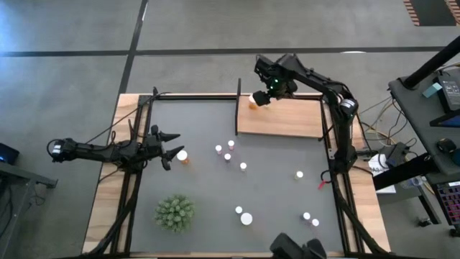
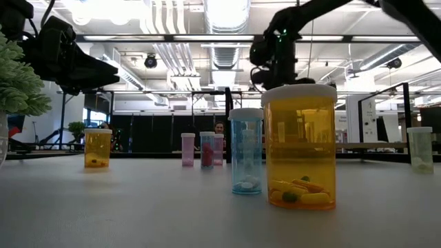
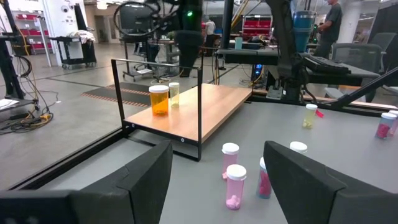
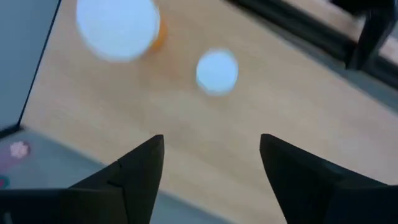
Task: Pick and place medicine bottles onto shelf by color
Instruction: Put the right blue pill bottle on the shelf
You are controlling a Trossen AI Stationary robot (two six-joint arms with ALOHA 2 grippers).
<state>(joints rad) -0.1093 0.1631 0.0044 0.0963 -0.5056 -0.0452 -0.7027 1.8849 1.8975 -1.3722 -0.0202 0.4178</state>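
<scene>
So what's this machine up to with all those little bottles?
It is sorting medicine bottles onto a wooden shelf. The right end effector hangs open above the shelf's far corner, over an orange bottle and a smaller pale bottle that stand there, gripping nothing. The left end effector waits open beside another orange bottle on the grey mat, where the other bottles are scattered.

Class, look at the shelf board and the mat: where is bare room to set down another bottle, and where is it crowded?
Most of the shelf is bare; only its far-left corner holds an orange bottle and a yellowish bottle, under the right tool. The mat holds several small bottles between the plant and the shelf. Its centre-right is crowded.
</scene>
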